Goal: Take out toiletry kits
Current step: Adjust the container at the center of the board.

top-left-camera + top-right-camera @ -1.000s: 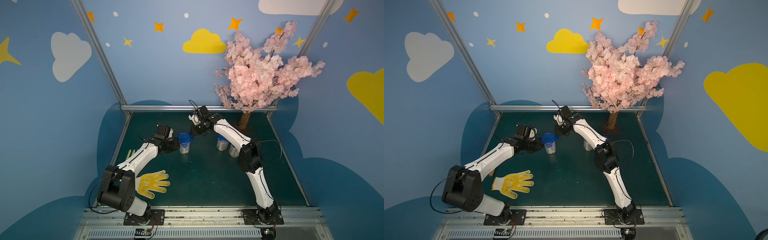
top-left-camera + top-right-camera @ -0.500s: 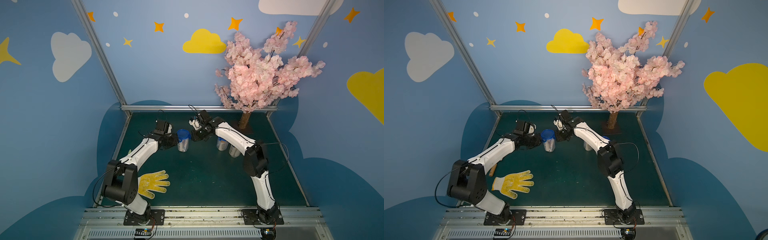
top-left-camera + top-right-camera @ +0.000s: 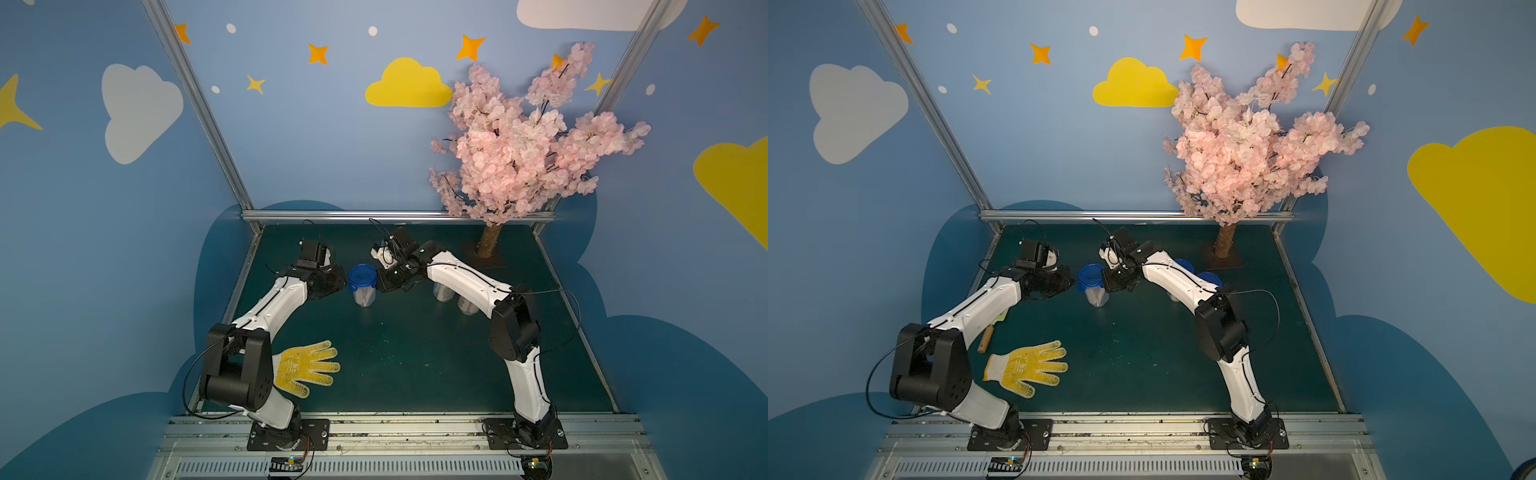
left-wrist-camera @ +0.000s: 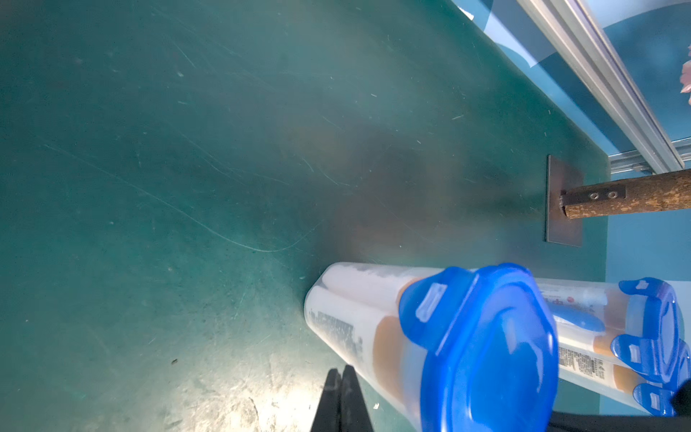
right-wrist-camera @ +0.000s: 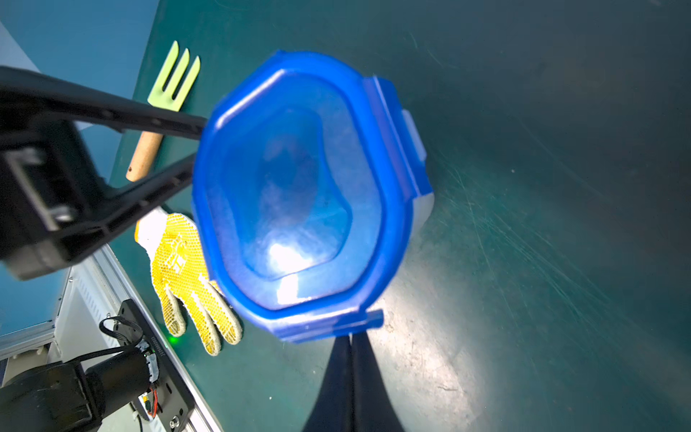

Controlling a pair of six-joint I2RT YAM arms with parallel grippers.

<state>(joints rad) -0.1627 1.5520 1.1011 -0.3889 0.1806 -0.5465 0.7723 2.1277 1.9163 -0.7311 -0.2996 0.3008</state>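
Over the last second my right gripper [image 5: 351,338] comes down from above and behind the jar [image 3: 363,297] to the rim of its blue lid [image 3: 362,277]. Its jaws are pressed together on nothing, the tips just beside a lid tab. My left gripper [image 4: 341,374] is closed and empty too. It draws back a little from the opposite rim, and I cannot tell whether it touches. The jar barely shifts.

So I now flank the lid from 2 sides, but the lid is still on. The toiletry kit [image 4: 359,288], white bottles with yellowish caps, sits inside the clear wall. I judge the tabs must be unclipped next. The 2 other lidded jars [image 3: 1209,279] wait behind my right arm, unopened.
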